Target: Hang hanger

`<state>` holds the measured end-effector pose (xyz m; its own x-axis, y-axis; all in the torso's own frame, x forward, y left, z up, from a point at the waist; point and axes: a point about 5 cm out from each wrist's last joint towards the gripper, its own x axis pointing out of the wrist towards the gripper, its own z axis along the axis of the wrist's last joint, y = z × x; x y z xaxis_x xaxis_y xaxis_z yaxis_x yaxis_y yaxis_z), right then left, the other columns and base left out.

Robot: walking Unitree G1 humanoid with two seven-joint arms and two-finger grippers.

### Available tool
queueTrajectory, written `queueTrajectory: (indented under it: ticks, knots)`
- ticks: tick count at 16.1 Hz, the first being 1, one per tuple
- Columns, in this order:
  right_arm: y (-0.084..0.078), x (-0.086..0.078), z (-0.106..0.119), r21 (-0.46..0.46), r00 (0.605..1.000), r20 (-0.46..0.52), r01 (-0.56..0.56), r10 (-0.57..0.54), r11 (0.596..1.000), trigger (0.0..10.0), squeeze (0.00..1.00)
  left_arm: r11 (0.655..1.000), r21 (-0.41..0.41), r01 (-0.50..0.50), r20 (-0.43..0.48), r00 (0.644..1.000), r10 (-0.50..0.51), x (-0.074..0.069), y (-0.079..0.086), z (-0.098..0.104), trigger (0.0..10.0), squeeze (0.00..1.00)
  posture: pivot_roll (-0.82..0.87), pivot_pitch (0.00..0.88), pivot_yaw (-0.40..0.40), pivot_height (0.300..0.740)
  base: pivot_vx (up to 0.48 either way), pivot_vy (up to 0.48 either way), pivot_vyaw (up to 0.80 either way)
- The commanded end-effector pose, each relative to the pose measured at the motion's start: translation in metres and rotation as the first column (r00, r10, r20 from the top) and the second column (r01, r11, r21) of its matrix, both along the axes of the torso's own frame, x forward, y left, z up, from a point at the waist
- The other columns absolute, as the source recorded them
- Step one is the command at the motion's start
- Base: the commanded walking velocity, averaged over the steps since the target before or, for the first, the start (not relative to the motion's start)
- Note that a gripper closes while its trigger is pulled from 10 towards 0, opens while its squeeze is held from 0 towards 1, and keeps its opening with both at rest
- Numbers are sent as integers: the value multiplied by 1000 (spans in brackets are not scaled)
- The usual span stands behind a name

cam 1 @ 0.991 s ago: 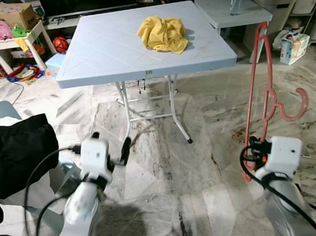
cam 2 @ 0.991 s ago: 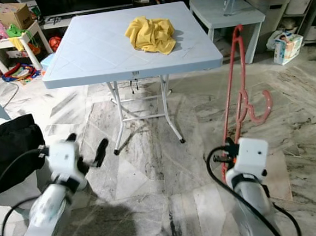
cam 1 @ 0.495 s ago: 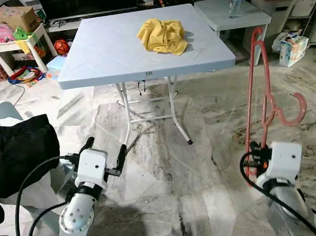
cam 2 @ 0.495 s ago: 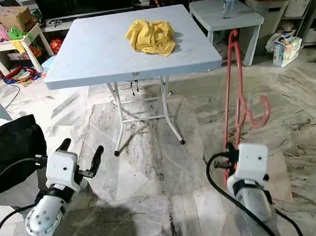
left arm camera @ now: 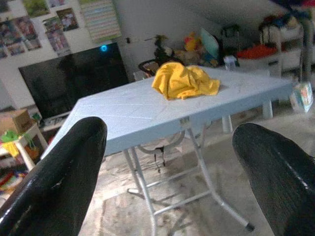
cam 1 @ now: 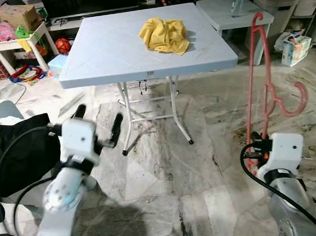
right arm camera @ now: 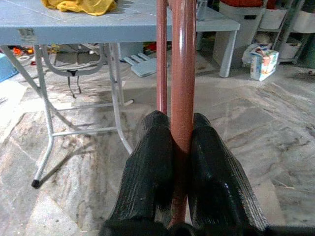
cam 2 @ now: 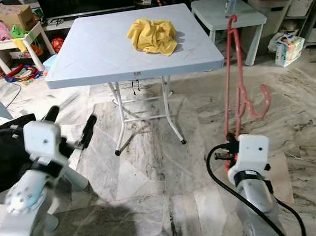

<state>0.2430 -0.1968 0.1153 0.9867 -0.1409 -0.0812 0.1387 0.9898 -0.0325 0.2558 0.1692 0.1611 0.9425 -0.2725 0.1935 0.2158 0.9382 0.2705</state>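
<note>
The right gripper [right arm camera: 183, 142] clamps the red hanger [cam 1: 267, 82] upright at right, while the left gripper [cam 1: 98, 122] is spread wide, empty, near the table [cam 1: 114, 50].

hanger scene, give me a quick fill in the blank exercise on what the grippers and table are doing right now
1. The right gripper is shut on the ____ hanger.
2. The left gripper holds nothing and its fingers stand ____.
3. On the light blue table lies a crumpled ____ cloth.
4. The hanger's hook end points away from the ____.

Missing words: red; open; yellow; table
</note>
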Motion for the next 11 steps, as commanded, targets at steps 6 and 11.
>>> queueTrajectory:
  ticks: [6, 11]
  knots:
    - [1, -3, 0, -17, 1000, 17, -11, 12, 1000, 10000, 0, 970, 31, -242, -172, 954, 244, -28, 40, -63, 10000, 0, -45, 19, 17, 740, 0, 0, 0]
    - [4, -2, -10, -23, 1000, -3, -23, 23, 999, 10000, 0, 963, -53, -263, -206, 947, 247, -28, 48, -75, 10000, 0, -35, 14, 12, 740, 0, 0, 0]
